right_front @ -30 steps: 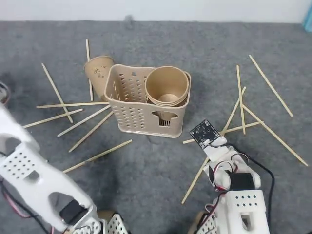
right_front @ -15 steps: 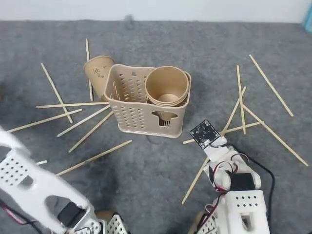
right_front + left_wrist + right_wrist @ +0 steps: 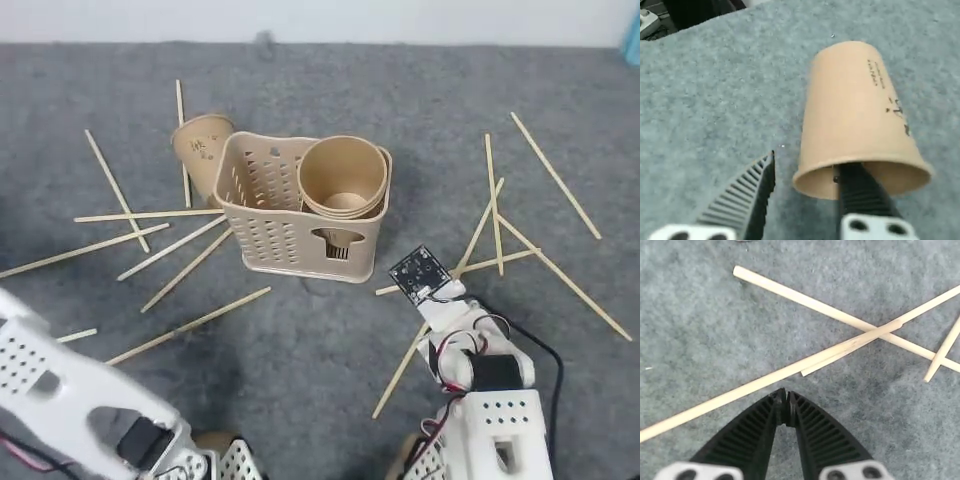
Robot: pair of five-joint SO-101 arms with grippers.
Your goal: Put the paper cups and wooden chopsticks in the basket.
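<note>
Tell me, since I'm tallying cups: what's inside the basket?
Nested paper cups stand upright in the basket. Their lower parts are covered, so the count is unclear.

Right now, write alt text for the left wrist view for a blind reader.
A paper cup lies on its side on grey carpet, mouth toward the camera. The open left gripper has one finger inside the rim, the other outside and apart.

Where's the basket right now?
In the high view the basket stands near the middle, with stacked paper cups inside its right end, one tilted cup beside its left side, and chopsticks scattered around.
</note>
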